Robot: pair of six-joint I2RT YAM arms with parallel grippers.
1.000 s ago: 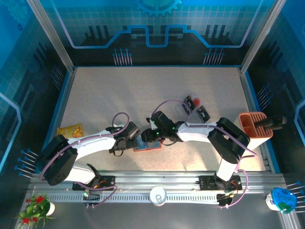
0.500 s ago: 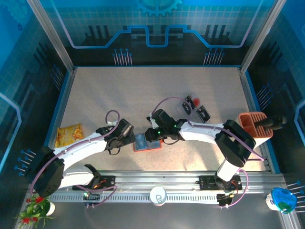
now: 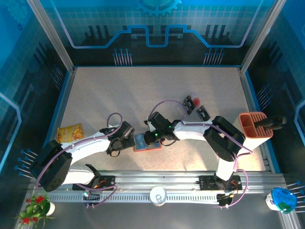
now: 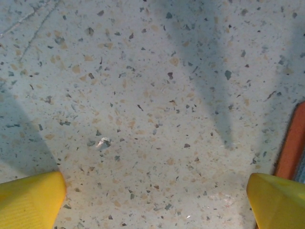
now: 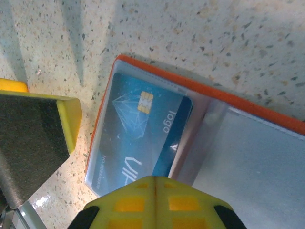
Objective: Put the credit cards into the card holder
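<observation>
Looking from above, you have the card holder [image 3: 147, 143] lying open near the front of the bench [image 3: 119, 95], between both tools. Your right tool [image 5: 155, 188] is pressed together over it, beside a blue card [image 5: 138, 129] in the clear pocket. Your left tool [image 4: 152, 205] stands wide apart over bare bench. Two loose cards [image 3: 189, 103] lie further back
</observation>
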